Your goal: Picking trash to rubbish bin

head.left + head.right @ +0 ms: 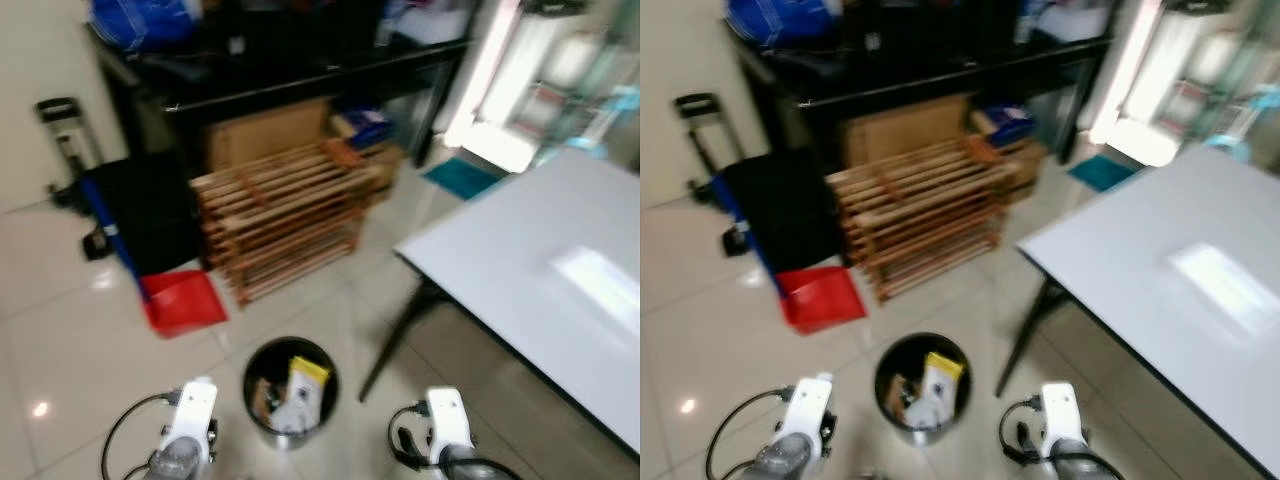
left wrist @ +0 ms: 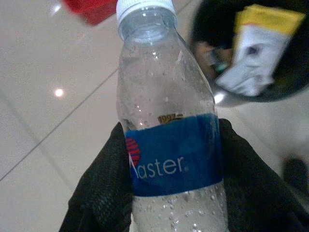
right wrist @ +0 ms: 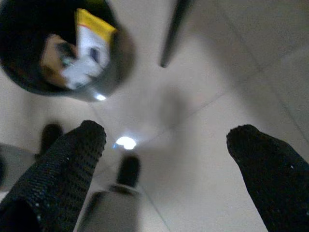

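The left gripper (image 2: pixel 174 169) is nearest, low at the left of the head views, its two black fingers (image 2: pixel 104 179) clamped on either side of a clear plastic water bottle with a white cap and blue label (image 2: pixel 166 121); the fingers press on the label band and the capped end points away from the wrist, towards the tiled floor (image 1: pixel 60 330) beside the bin. The right gripper (image 3: pixel 166 159) sits low at the right, its fingers spread wide with nothing between them, over bare tile.

Between the two arms, just ahead of them, stands a round black rubbish bin (image 1: pixel 290 392) on the floor. Inside it lie a white packet with a yellow top (image 1: pixel 300 385) and some brownish scraps that are too blurred to name. The dark slanted leg (image 1: pixel 395 345) of a white-topped table (image 1: pixel 530 290) comes down just to the right of the bin, and the table runs off to the right.

Beyond the bin to the left lies a red plastic dustpan (image 1: pixel 182 300) with a blue handle (image 1: pixel 108 225) leaning up from it. Behind that stands a slatted wooden rack (image 1: pixel 285 215), set against a black table (image 1: pixel 300 75) at the back; a blue bag (image 1: pixel 140 20) rests on its left end
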### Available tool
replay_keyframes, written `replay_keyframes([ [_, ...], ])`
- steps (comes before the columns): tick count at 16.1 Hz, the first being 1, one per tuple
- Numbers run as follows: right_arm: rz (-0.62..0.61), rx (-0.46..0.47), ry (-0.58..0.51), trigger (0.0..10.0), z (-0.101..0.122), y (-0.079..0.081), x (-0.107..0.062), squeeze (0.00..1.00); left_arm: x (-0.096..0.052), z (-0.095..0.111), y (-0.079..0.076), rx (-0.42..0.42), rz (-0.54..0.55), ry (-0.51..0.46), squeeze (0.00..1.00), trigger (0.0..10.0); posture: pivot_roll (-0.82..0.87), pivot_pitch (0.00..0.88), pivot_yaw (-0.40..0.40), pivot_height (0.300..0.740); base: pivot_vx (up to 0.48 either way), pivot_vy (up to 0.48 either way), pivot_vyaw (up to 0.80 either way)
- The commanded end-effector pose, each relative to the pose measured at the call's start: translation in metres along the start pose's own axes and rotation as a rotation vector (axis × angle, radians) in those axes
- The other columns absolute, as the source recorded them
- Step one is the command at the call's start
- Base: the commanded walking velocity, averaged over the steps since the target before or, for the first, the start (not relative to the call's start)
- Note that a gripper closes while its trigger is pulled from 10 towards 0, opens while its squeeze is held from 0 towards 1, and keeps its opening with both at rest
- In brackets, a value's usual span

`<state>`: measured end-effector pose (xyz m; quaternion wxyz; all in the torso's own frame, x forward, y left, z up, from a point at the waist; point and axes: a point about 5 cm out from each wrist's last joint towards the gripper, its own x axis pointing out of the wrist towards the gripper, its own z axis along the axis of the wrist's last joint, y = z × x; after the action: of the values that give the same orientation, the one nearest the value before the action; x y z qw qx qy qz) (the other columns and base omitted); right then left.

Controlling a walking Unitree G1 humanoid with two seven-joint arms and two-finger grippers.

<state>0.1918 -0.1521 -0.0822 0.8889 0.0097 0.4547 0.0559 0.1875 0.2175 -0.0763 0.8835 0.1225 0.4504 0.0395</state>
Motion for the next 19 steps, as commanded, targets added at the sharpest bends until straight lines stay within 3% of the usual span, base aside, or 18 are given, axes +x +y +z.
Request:
replay_keyframes([
  [1,-0.025,0.000,-0.006,10.0,0.0005,-0.0090,-0.0014,0.00,0.0008,0.0059,-0.0056,0.001,-0.009,-0.013,0.00,10.0,0.03,0.055,-0.085,0.740,0.480,0.000,0.00],
  [8,-0.020,-0.003,-0.001,10.0,-0.0001,-0.0080,-0.0013,0.00,0.0008,0.0066,-0.0053,0.007,-0.009,-0.021,0.00,10.0,0.03,0.057,-0.086,0.740,0.480,0.000,0.00],
  [16,-0.013,-0.001,-0.001,10.0,-0.0006,-0.0075,-0.0013,0.00,0.0009,0.0076,-0.0069,0.001,-0.020,-0.023,0.00,10.0,0.03,0.059,-0.087,0.740,0.000,0.000,0.00],
  [19,0.078,-0.007,-0.009,10.0,0.0056,-0.0015,-0.0002,0.00,0.0010,0.0073,-0.0101,0.010,-0.040,-0.012,0.00,10.0,0.02,0.063,-0.089,0.740,0.000,0.000,0.00],
])
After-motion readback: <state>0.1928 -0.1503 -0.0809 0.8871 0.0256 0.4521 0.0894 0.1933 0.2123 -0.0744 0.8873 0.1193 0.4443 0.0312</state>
